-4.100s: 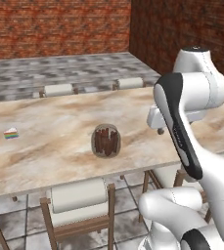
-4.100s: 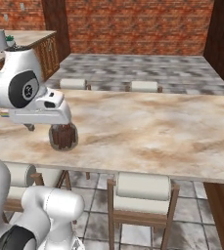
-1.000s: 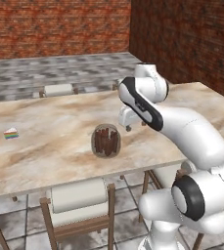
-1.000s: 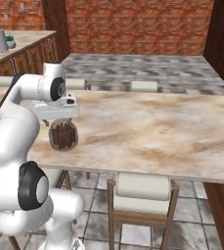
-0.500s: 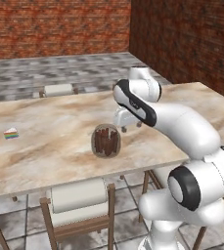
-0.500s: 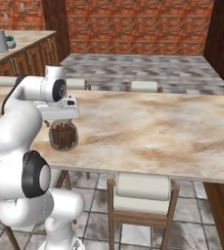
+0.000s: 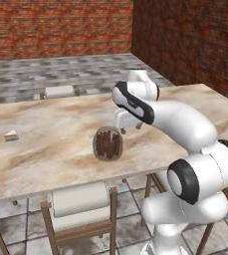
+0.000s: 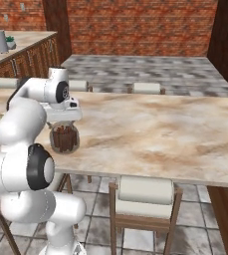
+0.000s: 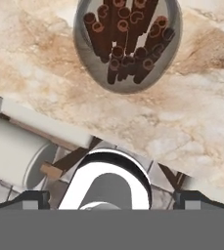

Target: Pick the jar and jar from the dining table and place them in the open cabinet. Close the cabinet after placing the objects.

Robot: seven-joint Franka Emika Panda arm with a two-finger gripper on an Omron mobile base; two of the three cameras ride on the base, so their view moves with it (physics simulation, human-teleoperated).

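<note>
Jaws: spread wide, nothing between them; the two dark finger tips sit at opposite bottom corners of the hand view.
Gripper (image 7: 128, 124): hangs above the table top, just behind and to the right of the jar as the left base view shows it; pointing down; apart from the glass.
Jar (image 7: 108, 144): squat, rounded, clear glass; packed with upright brown sticks whose hollow ends show from above in the hand view (image 9: 127, 43); stands upright on the dining table, close to its near edge. In the right base view (image 8: 64, 138) it sits just below the hand, in full view.
Dining table (image 7: 46, 149): long beige-and-brown marbled top; bears the jar and the wedge.
Wedge (image 7: 11, 136): small, white with coloured stripes; on the table top, well apart from the jar, toward the left end.
Chairs: cream-cushioned, wooden; one tucked under the near edge below the jar (image 7: 80, 198), another at the far side (image 7: 59, 91).
Counter (image 8: 21, 47): marbled top over wooden drawers, far left of the right base view.
Walls: red brick (image 7: 56, 27).
Floor: grey stone tiles (image 8: 150, 67).
</note>
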